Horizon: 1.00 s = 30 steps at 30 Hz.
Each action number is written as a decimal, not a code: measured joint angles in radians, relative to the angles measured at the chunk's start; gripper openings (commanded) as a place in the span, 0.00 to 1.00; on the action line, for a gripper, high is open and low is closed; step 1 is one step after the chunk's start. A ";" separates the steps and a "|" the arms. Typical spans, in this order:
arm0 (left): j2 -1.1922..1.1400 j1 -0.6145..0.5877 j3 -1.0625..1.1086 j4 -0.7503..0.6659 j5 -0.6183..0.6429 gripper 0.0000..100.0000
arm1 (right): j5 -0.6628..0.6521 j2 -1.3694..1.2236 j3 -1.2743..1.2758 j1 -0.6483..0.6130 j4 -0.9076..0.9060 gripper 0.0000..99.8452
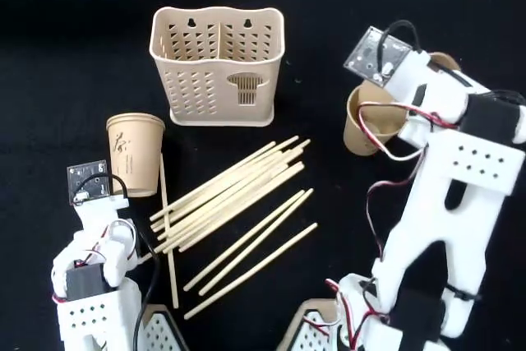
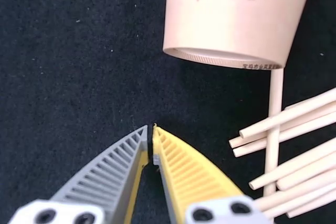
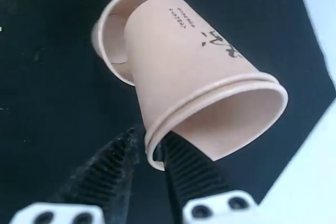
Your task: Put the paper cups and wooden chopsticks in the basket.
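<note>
A beige slotted basket [image 1: 217, 67] stands upright at the back of the black table. One paper cup [image 1: 135, 152] lies on its side at the left, seen close in the left wrist view [image 2: 236, 14]. Just short of its base my left gripper [image 2: 152, 129] is shut with nothing in it. Several wooden chopsticks [image 1: 234, 199] lie fanned across the middle, and their ends [image 2: 283, 150] show beside that gripper. My right gripper [image 3: 155, 141] is shut on the rim of a second paper cup [image 3: 194, 87], held tilted at the right [image 1: 362, 125]. Its rim looks doubled.
Another round cup end [image 3: 111, 38] shows behind the held cup, and a tan edge [image 1: 446, 60] peeks from behind the right arm. One chopstick [image 1: 167, 228] lies crosswise under the others, running along the left cup toward the left arm [image 1: 90, 277]. A pale edge [image 3: 320, 145] borders the black cloth.
</note>
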<state>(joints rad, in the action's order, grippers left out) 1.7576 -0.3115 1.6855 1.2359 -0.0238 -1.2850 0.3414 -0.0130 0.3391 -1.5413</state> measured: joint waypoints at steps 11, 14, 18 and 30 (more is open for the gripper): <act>0.000 0.000 0.000 0.000 0.000 0.03 | 0.000 -0.135 -0.054 -0.008 0.000 0.01; 0.000 0.000 0.000 0.000 0.000 0.03 | 0.000 -0.140 -0.055 -0.014 0.000 0.01; 0.000 0.000 0.000 0.000 0.000 0.03 | 0.000 -0.160 -0.055 -0.026 0.000 0.01; 0.000 0.000 0.000 0.000 0.000 0.03 | -0.025 -0.198 -0.109 -0.028 -0.038 0.01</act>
<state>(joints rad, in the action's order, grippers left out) 1.7576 -0.3115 1.6855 1.2359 -0.0238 -1.3096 0.1435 -0.1220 0.3115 -1.5796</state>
